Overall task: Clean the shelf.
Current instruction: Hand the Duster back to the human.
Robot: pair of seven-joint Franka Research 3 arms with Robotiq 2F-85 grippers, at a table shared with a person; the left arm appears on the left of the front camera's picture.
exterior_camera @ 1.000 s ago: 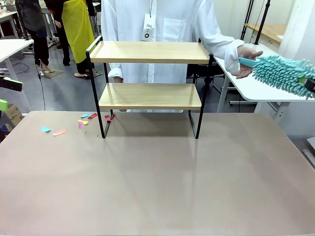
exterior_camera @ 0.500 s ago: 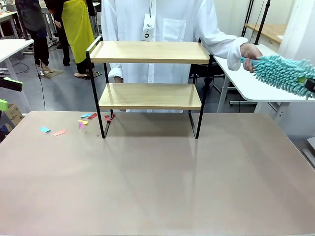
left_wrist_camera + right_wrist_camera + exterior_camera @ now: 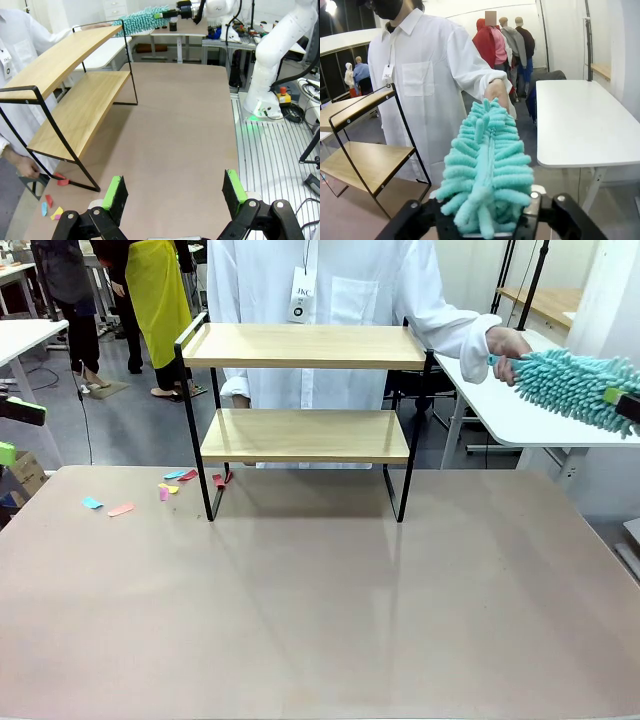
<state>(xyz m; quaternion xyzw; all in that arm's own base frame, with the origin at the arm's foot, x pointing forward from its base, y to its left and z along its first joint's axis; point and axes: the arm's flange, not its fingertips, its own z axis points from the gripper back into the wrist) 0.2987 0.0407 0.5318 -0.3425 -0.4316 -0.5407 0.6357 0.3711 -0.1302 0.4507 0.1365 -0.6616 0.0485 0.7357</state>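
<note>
You see the shelf [image 3: 305, 420] standing at the far edge of the table [image 3: 320, 600], a bit left of the middle. Its two wooden boards are bare. The person [image 3: 320, 300] in a white coat stands right behind it.

In front of the shelf the brown table top is wide and open, all the way to your side. Left of the shelf, near its front leg, a few small paper bits [image 3: 170, 487] lie on the table.

The duster [image 3: 570, 385], fluffy and teal, hangs in the air to the right of the shelf, over a white side table [image 3: 520, 425]. The person's hand [image 3: 508, 343] holds its far end. The right gripper [image 3: 485, 222] is around its near end, the fluff sitting between the fingers, but you cannot tell if they press on it.

The left gripper [image 3: 175, 192] hovers over the table's left end, its fingers wide apart with nothing between them.
</note>
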